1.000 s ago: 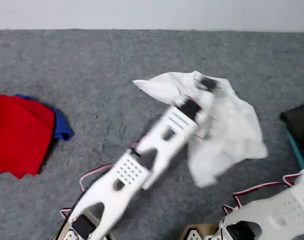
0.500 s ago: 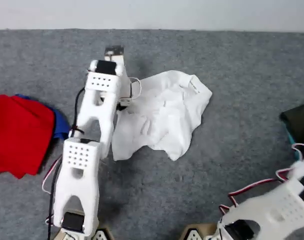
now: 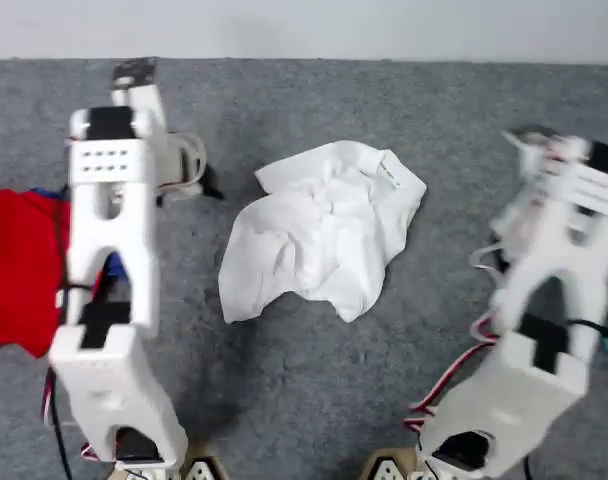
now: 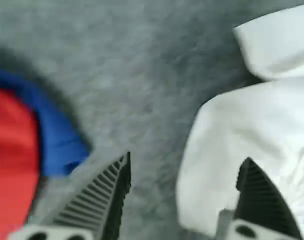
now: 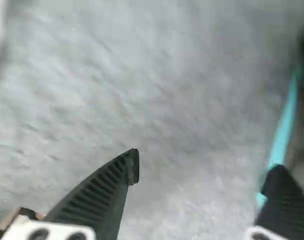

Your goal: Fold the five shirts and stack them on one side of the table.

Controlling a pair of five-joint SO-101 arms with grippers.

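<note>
White shirt crowds the middle of the surface; bare strips run along its far and near edges. Red shirt over blue shirt blocks the left edge; the left arm overhangs the gap between.

In the high view the left arm stands on its base at 7 o'clock and stretches almost straight to its wrist at about 10 o'clock. The right arm runs from its base at 5 o'clock, leaning outward to its wrist at about 2 o'clock. The left gripper points downward, jaws spread wide. The right gripper also points down, its jaws wide apart.
</note>
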